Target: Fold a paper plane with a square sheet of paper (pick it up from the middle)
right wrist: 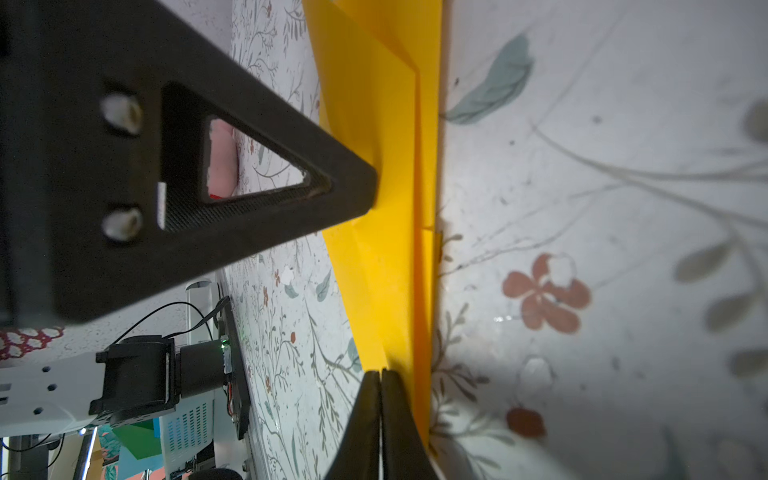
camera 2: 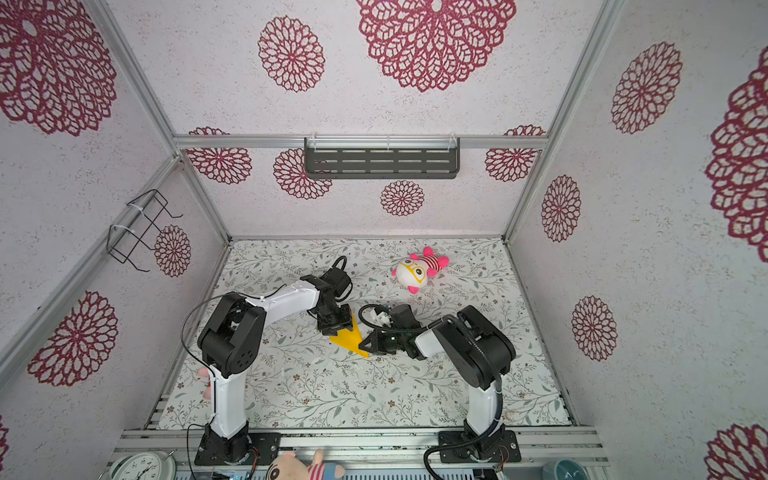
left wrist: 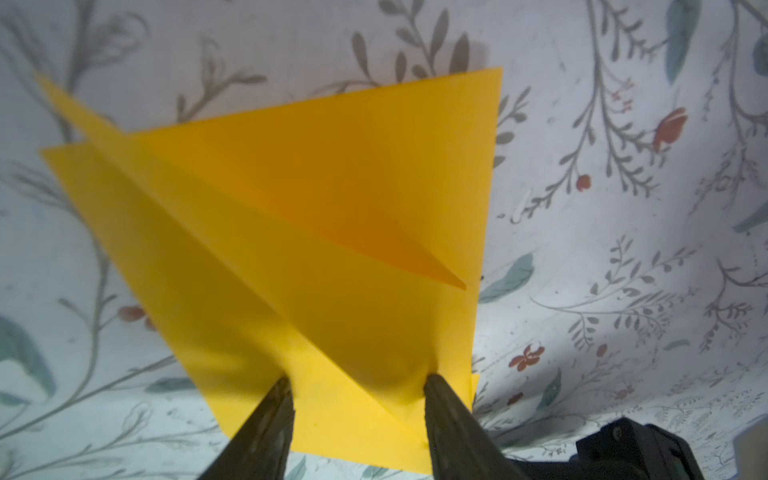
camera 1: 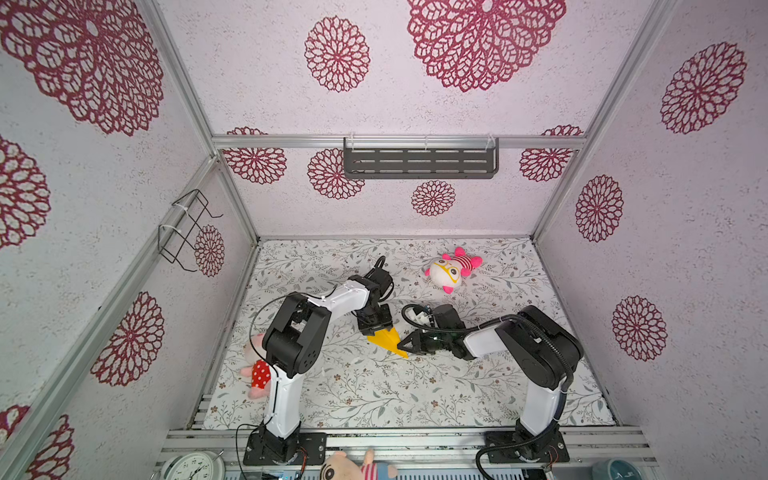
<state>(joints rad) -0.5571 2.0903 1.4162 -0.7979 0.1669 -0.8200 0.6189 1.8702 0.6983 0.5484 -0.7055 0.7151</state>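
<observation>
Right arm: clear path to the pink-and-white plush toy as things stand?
Probably yes: only bare tablecloth lies between the right gripper, jaws shut at the folded paper, and the pink-and-white plush toy; the left gripper stands off that line.

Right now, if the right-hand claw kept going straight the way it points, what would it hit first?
The folded yellow paper. The shut right gripper looks to be right at its edge, perhaps touching it. Past the paper stands the left gripper.
</observation>
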